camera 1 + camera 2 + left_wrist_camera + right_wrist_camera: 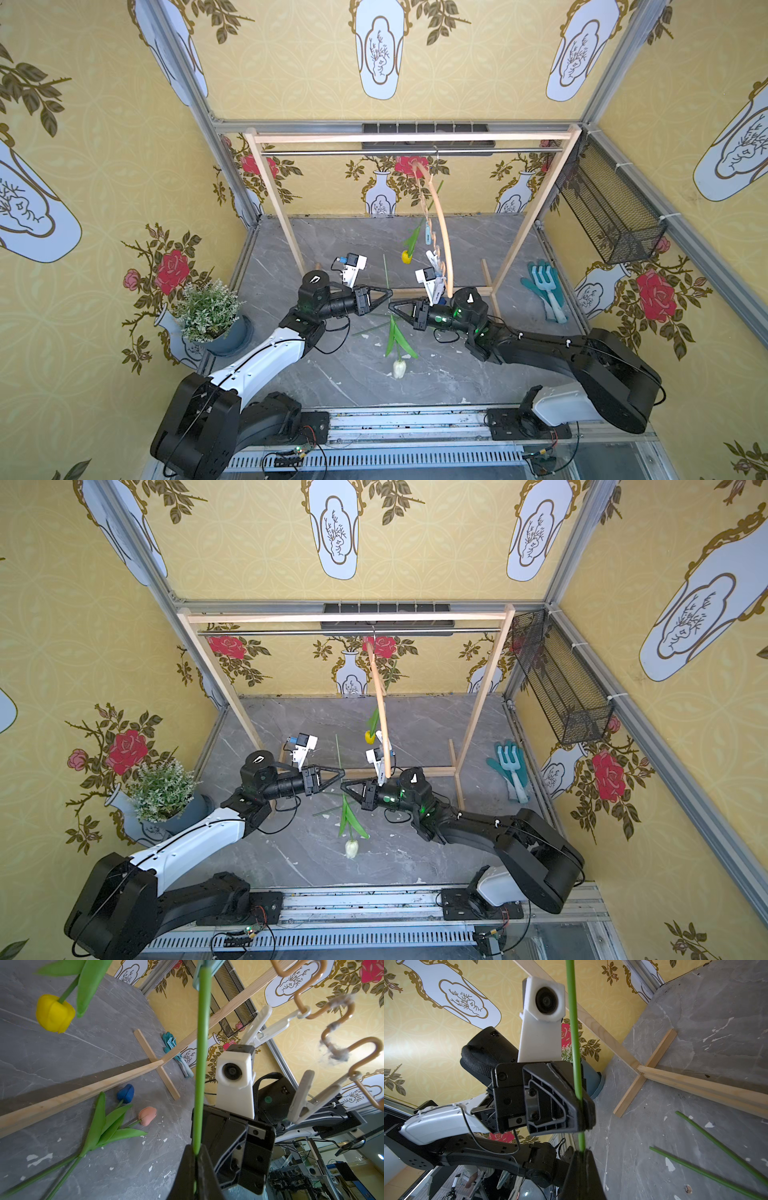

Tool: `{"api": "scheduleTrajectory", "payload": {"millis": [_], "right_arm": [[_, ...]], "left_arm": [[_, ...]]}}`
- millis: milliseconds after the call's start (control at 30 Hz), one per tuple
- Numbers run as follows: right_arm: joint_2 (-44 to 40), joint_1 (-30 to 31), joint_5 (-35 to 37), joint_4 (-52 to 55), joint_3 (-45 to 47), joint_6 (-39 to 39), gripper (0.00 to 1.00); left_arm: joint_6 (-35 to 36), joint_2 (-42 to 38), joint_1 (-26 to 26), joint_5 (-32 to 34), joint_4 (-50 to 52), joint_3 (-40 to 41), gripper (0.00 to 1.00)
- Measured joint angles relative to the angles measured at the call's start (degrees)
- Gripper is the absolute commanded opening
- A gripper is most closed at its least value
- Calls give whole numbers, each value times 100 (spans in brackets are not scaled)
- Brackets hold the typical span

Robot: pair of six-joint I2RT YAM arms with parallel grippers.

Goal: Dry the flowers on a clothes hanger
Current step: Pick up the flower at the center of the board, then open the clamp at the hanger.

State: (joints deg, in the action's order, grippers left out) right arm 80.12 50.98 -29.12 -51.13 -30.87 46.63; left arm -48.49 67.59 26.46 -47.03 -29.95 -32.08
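The left arm (266, 357) is clad in a white forearm shell between black joints; the right arm (561, 353) is clad in black, with a white shell at its base; a white mark is printed on each round black wrist cap (315, 278); white camera mounts (353, 266) are fitted; thin black cables (337, 338) are run outside; the left gripper (390, 292) and right gripper (390, 306) are formed of black triangular fingers (564, 1088), fixed with dark screws (532, 1091).

1. Left wrist view: green stem (200, 1064) and teal clothespin (195, 980) run off the edge.
2. Grey fuzz (337, 1000) on the wavy bar (365, 1040) is blurred.
3. Both top views: right arm (540, 345) hides pink tulip (148, 1115), most of blue tulip (125, 1094).
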Motion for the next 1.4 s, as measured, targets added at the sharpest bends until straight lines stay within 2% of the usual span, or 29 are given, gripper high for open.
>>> {"api": "scheduleTrajectory", "payload": {"millis": [33, 67, 133, 167, 400, 767, 900, 1233, 1400], "right_arm": [[7, 0, 2, -2, 0, -2, 0], [9, 2, 7, -2, 0, 0, 0], [11, 4, 37, -2, 0, 0, 0], [11, 4, 35, 4, 0, 0, 0], [-22, 31, 72, 186, 22, 0, 0], [-181, 98, 319, 925, 105, -22, 0], [-354, 188, 638, 1298, 238, -20, 0], [-1473, 190, 1740, 2608, 680, 55, 0], [-2155, 39, 2238, 3475, 782, 127, 0]], "left_arm": [[0, 0, 2, 9, 2, 0, 2], [0, 0, 2, 11, 4, 0, 11], [2, -2, 2, 48, 13, 0, 36], [0, -7, 2, 76, 11, 0, 44], [184, -374, -22, 590, 509, -223, 63], [846, -1056, -24, 2013, 1928, -623, 65], [953, -1235, -26, 2516, 2253, -623, 68], [992, -1484, -66, 3340, 2579, -675, 70], [992, -1565, -94, 3458, 2599, -675, 72]]}}
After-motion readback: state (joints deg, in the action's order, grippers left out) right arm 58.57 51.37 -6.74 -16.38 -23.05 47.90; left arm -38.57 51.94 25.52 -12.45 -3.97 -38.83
